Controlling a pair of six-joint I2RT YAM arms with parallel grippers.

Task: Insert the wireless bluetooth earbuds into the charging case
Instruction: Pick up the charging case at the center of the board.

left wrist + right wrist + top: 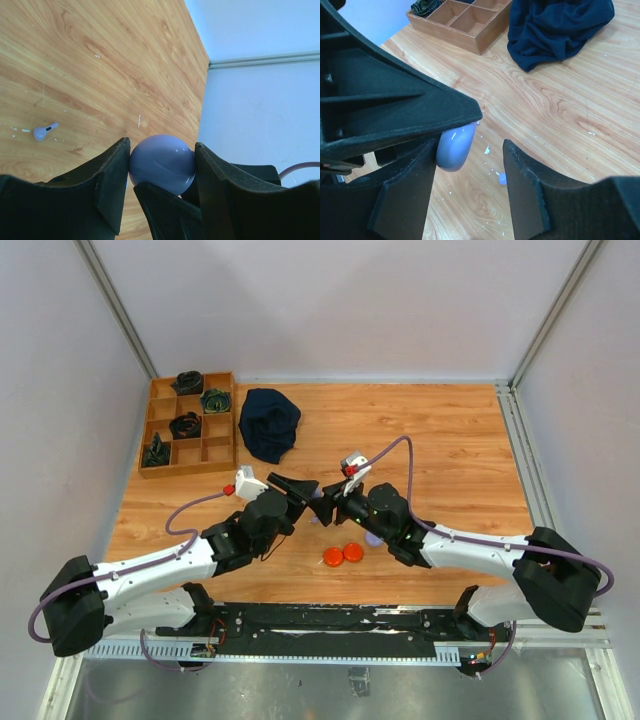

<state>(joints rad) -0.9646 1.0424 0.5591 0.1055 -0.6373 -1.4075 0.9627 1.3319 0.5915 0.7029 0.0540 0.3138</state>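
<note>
A round lavender charging case [162,161] is clamped between my left gripper's [162,145] two black fingers, lifted off the table. In the top view both grippers meet at mid-table, the left gripper [303,492] against the right gripper [328,502]. My right gripper [470,146] stands open. Its left finger [410,190] rests against the case [455,146] and its right finger [530,195] stays well apart. One lavender earbud [43,131] lies on the wood. A lavender earbud [501,178] also peeks out beside the right finger.
Two orange discs [342,554] and a lavender disc [373,538] lie on the table near the right arm. A dark blue cloth [269,424] and a wooden compartment tray [189,425] holding dark items sit at the back left.
</note>
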